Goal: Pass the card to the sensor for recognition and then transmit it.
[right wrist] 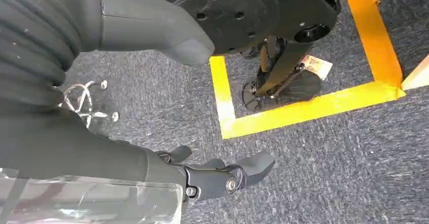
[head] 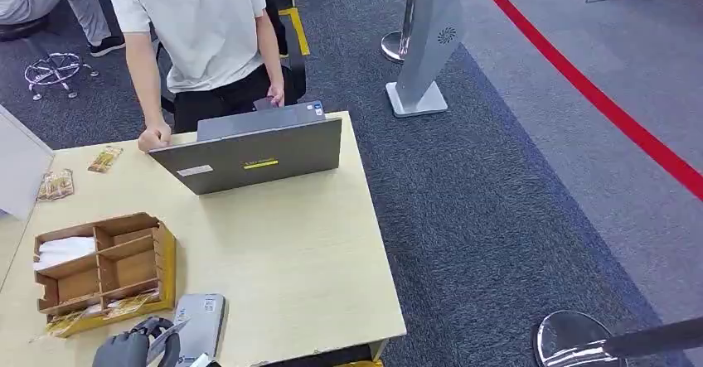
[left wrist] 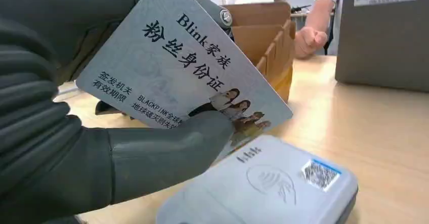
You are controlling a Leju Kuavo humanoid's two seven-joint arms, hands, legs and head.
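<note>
Filling the lower left of the head view, the counter (head: 273,251) carries a grey laptop (head: 253,153) at its far edge, where a person (head: 199,27) sits, and a wooden divided organiser (head: 104,269) near its left edge. At the near edge lies the card reader (left wrist: 263,186). The card (left wrist: 182,67) is clamped in the left hand (left wrist: 76,148), tilted just above the reader, apparently not yet touching it; recognition and handover are judged still outstanding. The right hand (right wrist: 152,102) hangs over the floor, fingers apart, holding nothing.

Office, carpet (head: 497,210), laptop (head: 257,153), desk (head: 307,259)
</note>
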